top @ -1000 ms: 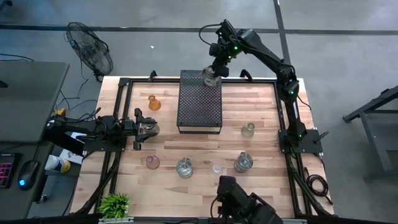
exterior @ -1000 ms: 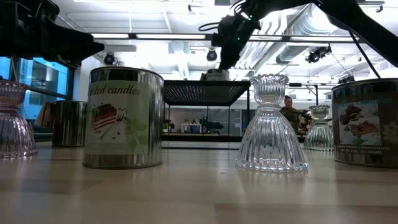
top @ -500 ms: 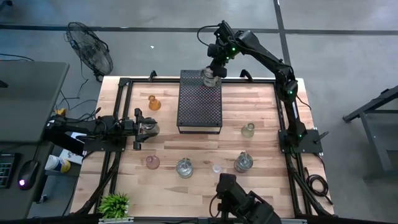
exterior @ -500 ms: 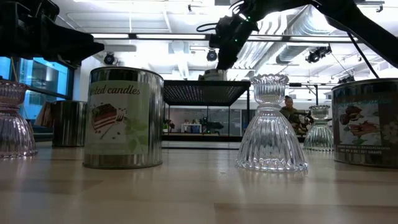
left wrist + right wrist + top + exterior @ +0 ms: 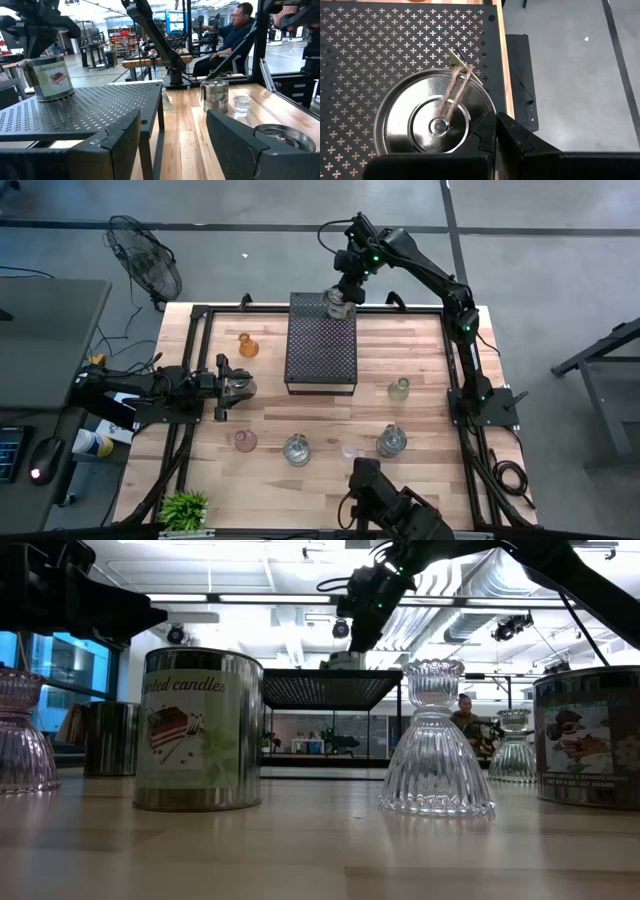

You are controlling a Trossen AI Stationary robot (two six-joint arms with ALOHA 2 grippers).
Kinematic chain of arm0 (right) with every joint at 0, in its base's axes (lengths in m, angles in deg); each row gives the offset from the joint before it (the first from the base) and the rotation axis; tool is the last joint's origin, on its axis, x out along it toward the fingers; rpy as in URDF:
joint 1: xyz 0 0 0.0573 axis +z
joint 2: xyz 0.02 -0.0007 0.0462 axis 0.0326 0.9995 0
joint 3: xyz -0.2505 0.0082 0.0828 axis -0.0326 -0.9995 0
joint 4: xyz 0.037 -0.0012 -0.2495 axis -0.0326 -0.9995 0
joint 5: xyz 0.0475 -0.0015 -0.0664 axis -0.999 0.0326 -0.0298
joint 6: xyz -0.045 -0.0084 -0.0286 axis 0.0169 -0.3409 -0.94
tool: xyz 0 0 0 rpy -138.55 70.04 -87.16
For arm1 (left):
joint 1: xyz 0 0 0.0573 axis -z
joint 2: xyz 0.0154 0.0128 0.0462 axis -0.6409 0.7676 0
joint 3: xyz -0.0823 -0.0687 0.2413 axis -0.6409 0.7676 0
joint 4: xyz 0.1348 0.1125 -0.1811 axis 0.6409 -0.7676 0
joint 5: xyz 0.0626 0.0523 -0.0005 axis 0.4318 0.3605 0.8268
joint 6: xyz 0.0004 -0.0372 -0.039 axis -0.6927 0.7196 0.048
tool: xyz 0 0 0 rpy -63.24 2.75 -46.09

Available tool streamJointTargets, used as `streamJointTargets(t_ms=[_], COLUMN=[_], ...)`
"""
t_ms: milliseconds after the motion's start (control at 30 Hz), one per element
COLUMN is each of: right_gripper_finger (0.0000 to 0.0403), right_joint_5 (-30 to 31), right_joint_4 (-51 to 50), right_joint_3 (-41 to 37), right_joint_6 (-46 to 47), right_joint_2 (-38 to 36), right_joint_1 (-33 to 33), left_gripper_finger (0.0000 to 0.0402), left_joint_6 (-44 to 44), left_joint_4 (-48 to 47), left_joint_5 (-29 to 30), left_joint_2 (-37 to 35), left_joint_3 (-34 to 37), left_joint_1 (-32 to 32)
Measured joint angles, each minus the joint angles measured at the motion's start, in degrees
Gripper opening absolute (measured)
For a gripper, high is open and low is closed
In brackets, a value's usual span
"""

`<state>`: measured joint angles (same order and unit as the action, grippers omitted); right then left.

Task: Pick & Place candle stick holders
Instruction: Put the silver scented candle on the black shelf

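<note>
Tray point(image 5: 321, 345), black, perforated and rectangular, stands on the wooden tabletop point(image 5: 330, 420). Right hand point(image 5: 496, 131) is clenched on the rim of a round silver candle tin point(image 5: 434, 118) at the tray's far corner. Left hand point(image 5: 222, 381), fingers spread, straddles another tin point(image 5: 240, 385). Glass candle stick holders point(image 5: 296, 449), clear, amber and pink, stand scattered around the tray.

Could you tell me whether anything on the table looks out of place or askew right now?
Nothing looks spilled, tipped or damaged. One oddity: the item on the black tray under the right end effector is a lidded candle tin with a twine tag, not a glass holder. The ribbed glass holder stands upright.
</note>
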<state>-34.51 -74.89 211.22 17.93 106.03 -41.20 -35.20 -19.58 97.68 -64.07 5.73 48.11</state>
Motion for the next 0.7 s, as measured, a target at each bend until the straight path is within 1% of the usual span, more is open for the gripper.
streamJointTargets(t_ms=[300,700], right_gripper_finger=[0.0000,0.0000], right_joint_5=[2.67,4.42], right_joint_4=[0.36,0.32], right_joint_3=[0.00,0.02], right_joint_6=[-0.63,-0.85], right_joint_2=[0.00,0.02], right_joint_1=[-0.02,-0.31], left_gripper_finger=[0.0222,0.0222], left_joint_6=[-0.01,0.00], left_joint_4=[0.00,0.00], left_joint_5=[-0.02,-0.02], left_joint_2=[-0.02,0.00], left_joint_3=[0.00,0.00], left_joint_1=[0.00,0.02])
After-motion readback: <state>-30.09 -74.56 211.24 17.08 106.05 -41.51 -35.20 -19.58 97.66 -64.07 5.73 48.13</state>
